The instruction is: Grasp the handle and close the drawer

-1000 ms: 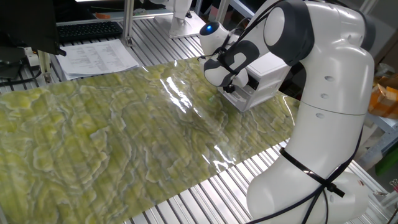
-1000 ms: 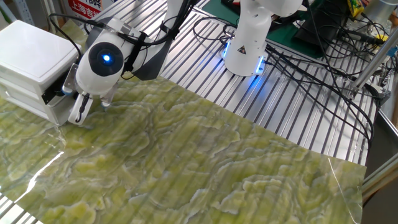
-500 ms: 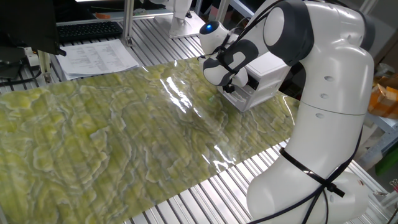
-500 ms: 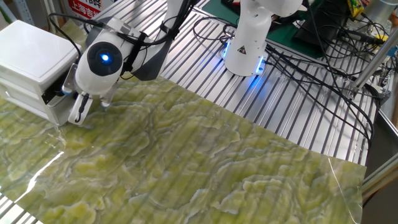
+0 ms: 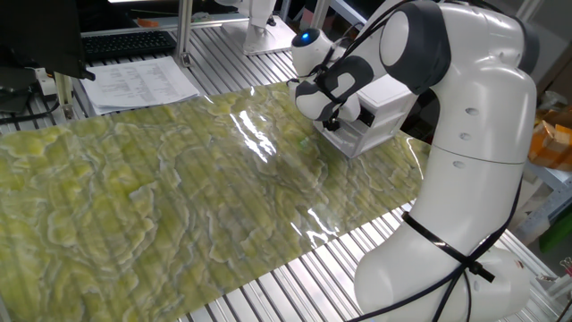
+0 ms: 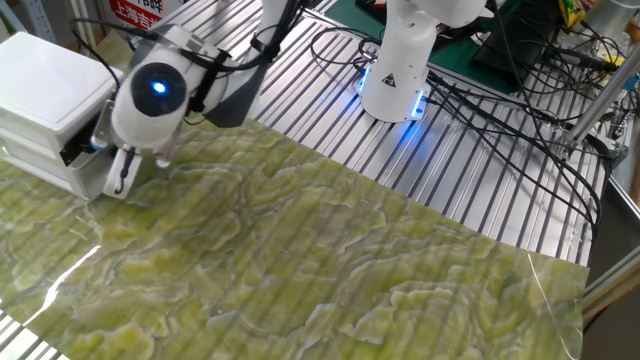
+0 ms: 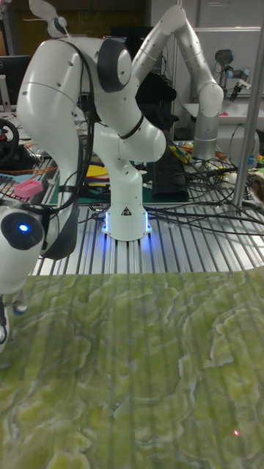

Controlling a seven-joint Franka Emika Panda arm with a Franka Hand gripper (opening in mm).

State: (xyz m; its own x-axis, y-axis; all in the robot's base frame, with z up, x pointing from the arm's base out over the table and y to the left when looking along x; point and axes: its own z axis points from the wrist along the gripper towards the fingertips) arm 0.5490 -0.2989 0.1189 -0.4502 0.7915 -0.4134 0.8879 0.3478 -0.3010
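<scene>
The small white two-tier cabinet (image 5: 386,100) stands at the far right of the mat in one fixed view and at the far left (image 6: 45,85) in the other. Its lower white drawer (image 6: 78,178) shows its front (image 5: 355,140) just under my hand. My gripper (image 5: 332,125) is pressed against that drawer front, with a white finger (image 6: 120,175) hanging down beside it. The handle is hidden behind my hand in every view. How far apart the fingers stand does not show. In the tall fixed view only my wrist and the gripper (image 7: 4,326) show at the left edge.
A green-yellow patterned mat (image 5: 161,197) covers the slatted metal table (image 6: 480,190). Papers (image 5: 138,82) and a keyboard (image 5: 125,43) lie at the far left. A second white robot base (image 6: 400,70) and tangled cables (image 6: 520,110) sit behind the mat.
My gripper has pushed a little further toward the cabinet. In the other fixed view the hand, the drawer front and the cabinet all sit slightly further left than before.
</scene>
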